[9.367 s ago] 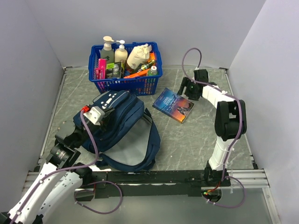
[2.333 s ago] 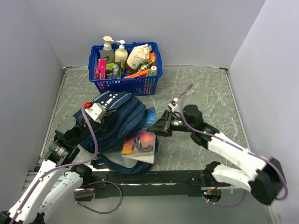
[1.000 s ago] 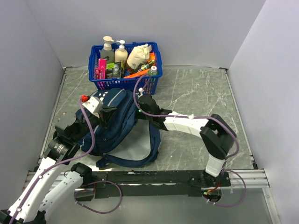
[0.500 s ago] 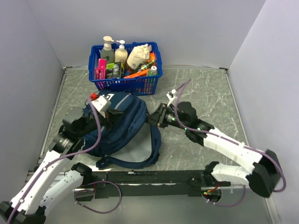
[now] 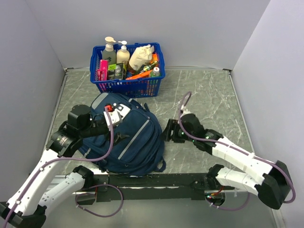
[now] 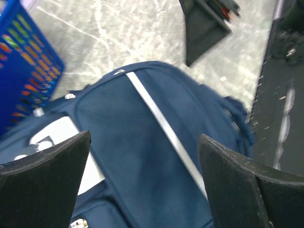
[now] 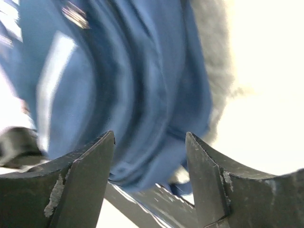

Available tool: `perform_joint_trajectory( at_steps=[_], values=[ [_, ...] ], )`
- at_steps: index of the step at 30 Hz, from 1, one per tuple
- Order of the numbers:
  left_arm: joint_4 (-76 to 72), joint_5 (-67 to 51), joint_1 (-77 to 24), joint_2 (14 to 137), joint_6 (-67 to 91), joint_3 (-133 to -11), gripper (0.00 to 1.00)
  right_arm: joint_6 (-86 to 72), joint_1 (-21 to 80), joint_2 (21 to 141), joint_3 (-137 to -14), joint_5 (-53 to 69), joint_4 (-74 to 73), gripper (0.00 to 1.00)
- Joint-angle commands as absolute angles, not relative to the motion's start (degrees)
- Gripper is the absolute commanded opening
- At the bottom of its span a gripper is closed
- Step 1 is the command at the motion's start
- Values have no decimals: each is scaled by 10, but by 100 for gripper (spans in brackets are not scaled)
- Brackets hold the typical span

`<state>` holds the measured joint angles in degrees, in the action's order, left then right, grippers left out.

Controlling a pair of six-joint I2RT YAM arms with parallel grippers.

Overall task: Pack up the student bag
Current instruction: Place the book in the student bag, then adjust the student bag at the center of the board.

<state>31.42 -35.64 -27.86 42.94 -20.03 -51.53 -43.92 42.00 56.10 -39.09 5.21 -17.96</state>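
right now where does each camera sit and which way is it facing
top external: above and behind the bases, looking down at table, basket, student bag; both arms, left gripper, right gripper show.
left wrist: over the bag, looking down; own fingers wide apart.
right wrist: close beside the bag, facing it; own fingers apart.
shared: all see the bag.

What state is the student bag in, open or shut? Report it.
Shut, as far as shows: the student bag lies flat, front up, no lining or opening visible. Whether it is zipped, cannot tell.
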Motion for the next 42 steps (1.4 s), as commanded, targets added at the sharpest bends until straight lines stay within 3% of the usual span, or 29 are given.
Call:
perform_joint_trajectory(
  at_steps=[1,7,12,14,17,18,21,23,26,29,34,35,37,38,40,41,42],
  values=[
    [384,-332,-258,429,-290,-556,96,-443,447,592,-339,64,-199,71],
    [418,-352,-164,469,-327,-555,96,-411,465,628,-329,141,-100,77],
    [442,-409,-6,539,-380,-556,98,-363,475,679,-335,215,-59,77],
    [467,-414,12,551,-420,-562,99,-359,478,722,-344,217,-65,75],
    [474,-425,25,548,-444,-556,97,-351,479,763,-359,215,-68,58],
    [480,-431,28,548,-455,-555,97,-349,479,771,-373,205,-80,39],
    [485,-469,28,555,-468,-553,96,-329,474,790,-414,137,-165,0],
    [489,-496,27,556,-465,-562,96,-316,456,777,-437,64,-207,0],
    [497,-508,21,555,-474,-581,99,-296,369,729,-453,79,-224,0],
    [548,-479,-19,562,-503,-627,88,-277,284,693,-471,104,-221,0],
    [552,-533,-30,505,-500,-607,91,-242,254,760,-560,132,-222,0],
    [532,-533,-50,476,-479,-594,91,-240,254,785,-581,125,-223,18],
    [479,-521,-77,447,-419,-559,84,-235,260,795,-598,94,-254,36],
    [467,-516,-107,422,-400,-549,82,-234,265,777,-599,73,-263,53],
    [448,-503,-131,402,-375,-516,81,-229,294,731,-578,5,-267,69],
    [445,-499,-152,384,-374,-505,80,-228,307,671,-550,-16,-268,89],
    [444,-497,-162,379,-374,-489,80,-225,319,638,-535,-49,-269,100]
  ],
)
